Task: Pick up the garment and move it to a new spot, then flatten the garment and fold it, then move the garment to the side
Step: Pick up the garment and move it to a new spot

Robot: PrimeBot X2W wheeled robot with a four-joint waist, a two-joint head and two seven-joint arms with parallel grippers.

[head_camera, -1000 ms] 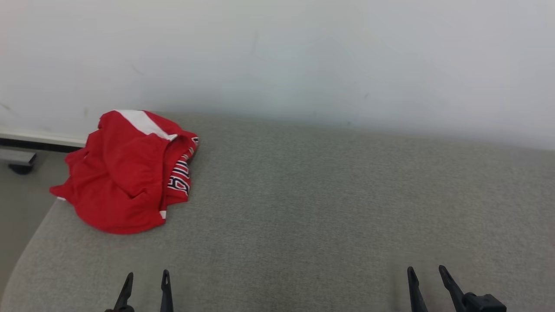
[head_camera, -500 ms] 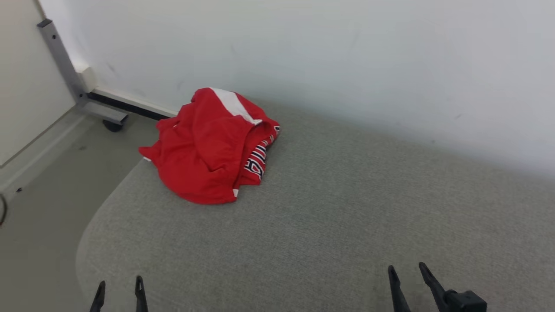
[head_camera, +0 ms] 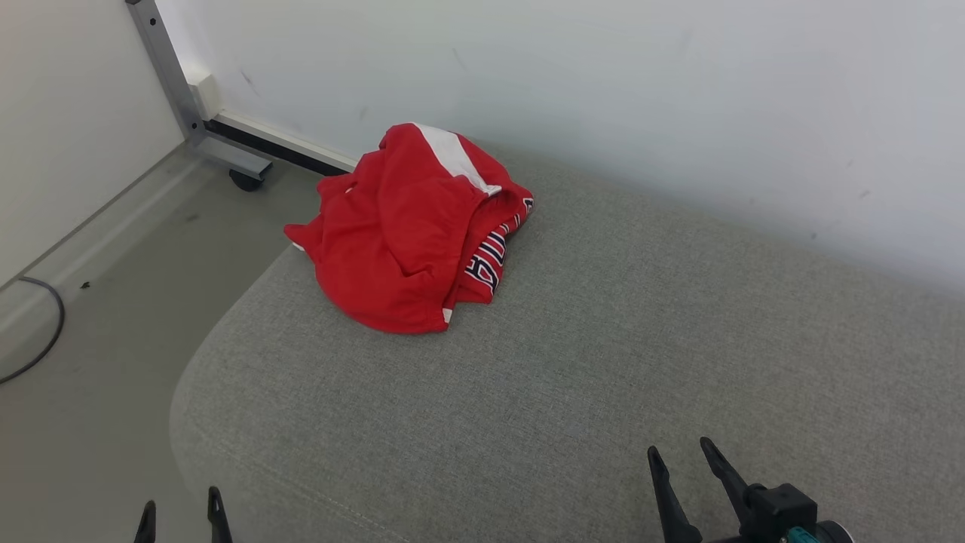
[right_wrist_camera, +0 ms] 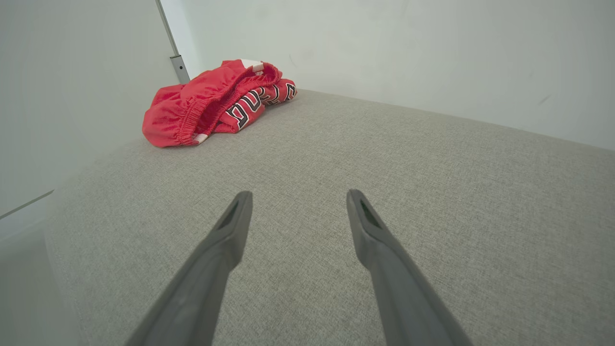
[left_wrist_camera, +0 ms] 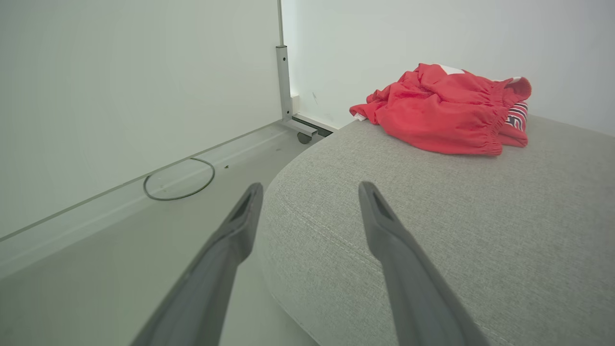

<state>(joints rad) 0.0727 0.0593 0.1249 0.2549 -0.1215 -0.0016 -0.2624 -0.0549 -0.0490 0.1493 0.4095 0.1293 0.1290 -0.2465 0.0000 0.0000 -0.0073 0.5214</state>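
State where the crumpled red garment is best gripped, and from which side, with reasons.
Probably the gathered waistband of the garment: it stands up as a thick ridge on the open side. Come from above and the front, since the wall closes off the back.

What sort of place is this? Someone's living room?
Likely a lab or test room, not a home: a grey cushion with a red garment on it stands against a bare white wall, beside a wheeled metal frame and a loose cable.
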